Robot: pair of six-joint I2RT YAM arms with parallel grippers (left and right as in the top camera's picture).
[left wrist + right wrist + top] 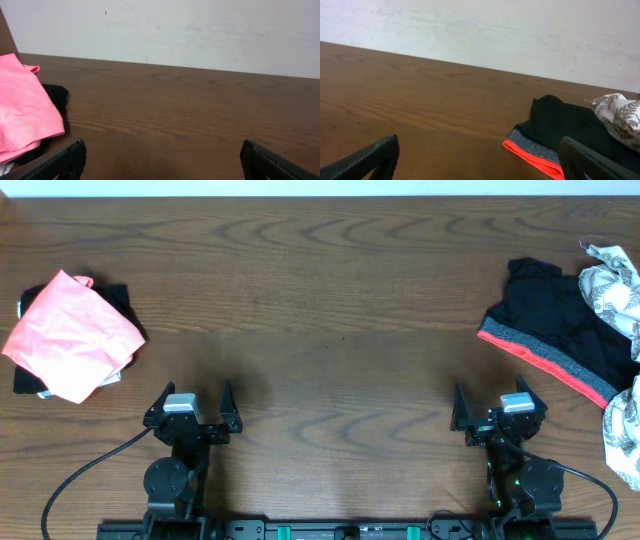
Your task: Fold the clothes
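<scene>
- Leggings (545, 315), black with a grey waistband edged coral-red, lie bunched at the table's right side.
- A leaf-print cloth (612, 285) touches them at the far right and partly overlaps them.
- A pink cloth (70, 335) lies at the left side on top of a black garment (118, 302).
- The wooden table (330, 310) carries both heaps, well apart.
- The left gripper (196, 396) and right gripper (491, 398) sit near the front edge with jaws spread wide, pinching nothing and clear of the clothes.

Pink cloth (22, 107) atop black garment (56, 95) at left; pincer (162, 160) fingers wide, nothing between.
</scene>
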